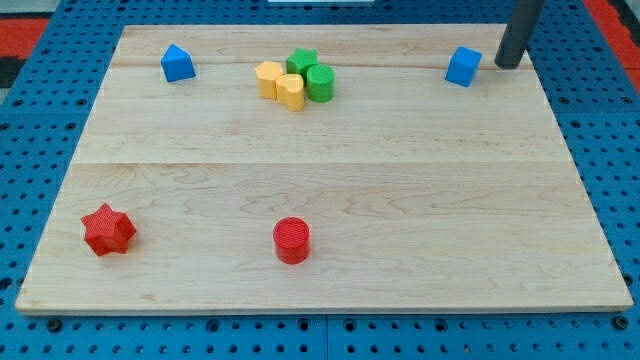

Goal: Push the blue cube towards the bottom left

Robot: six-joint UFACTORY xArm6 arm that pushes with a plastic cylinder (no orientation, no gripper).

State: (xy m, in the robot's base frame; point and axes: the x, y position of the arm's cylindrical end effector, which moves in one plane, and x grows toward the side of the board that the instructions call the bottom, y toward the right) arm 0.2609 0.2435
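My tool (508,64) is a plain rod, so it holds nothing. The blue cube (463,66) sits just left of it, near the bench's (330,190) top right. The cube has a long way to go. Nearly all the pushing is left.

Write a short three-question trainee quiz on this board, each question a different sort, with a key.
1. True or false: my tip sits just to the view's right of the blue cube.
2. Which block is nearest the view's bottom-left corner of the wooden board? A) red star-shaped block B) red cylinder C) blue house-shaped block
3. Fill in: the yellow blocks touch the ____ blocks.

Key: 1 true; 2 A; 3 green.
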